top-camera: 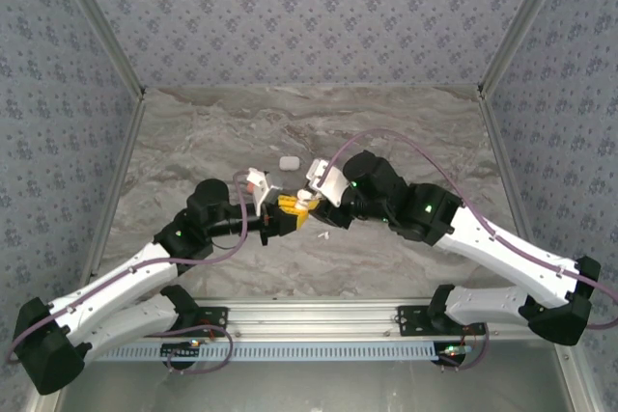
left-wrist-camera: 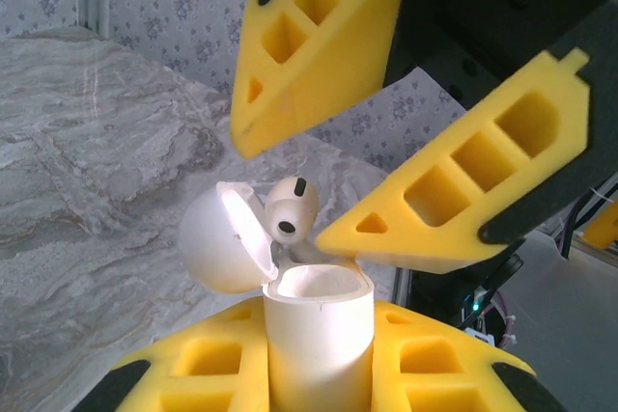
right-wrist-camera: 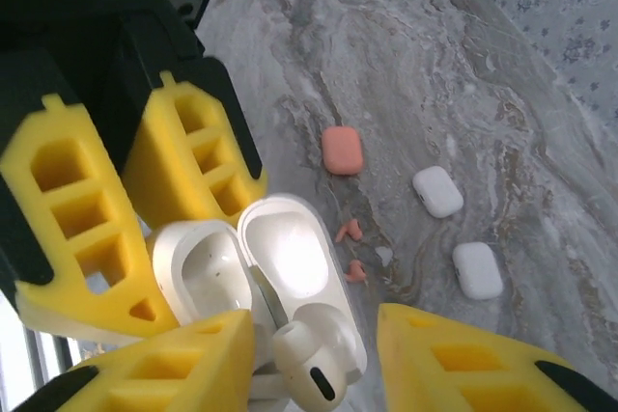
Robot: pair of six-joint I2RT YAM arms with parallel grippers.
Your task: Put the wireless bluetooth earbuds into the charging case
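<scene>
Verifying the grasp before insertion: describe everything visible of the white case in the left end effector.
The glossy white, rounded plastic charging case is clamped by its body between the left end effector's yellow fingers. Its hinged lid is swung open sideways, showing a pale hollow inside. A white earbud sits at the open mouth, apparently not fully seated.

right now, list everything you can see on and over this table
charging case: one, white, lid open, held in the left gripper
white earbuds: two, one at the case's mouth, between the right gripper's fingers, one on the table
coral earbuds: two, on the table, close together
white closed cases: two, on the table, apart
coral closed case: one, on the table
table: one, grey marble
left gripper: yellow fingers, shut on the charging case
right gripper: yellow fingers, open
</scene>
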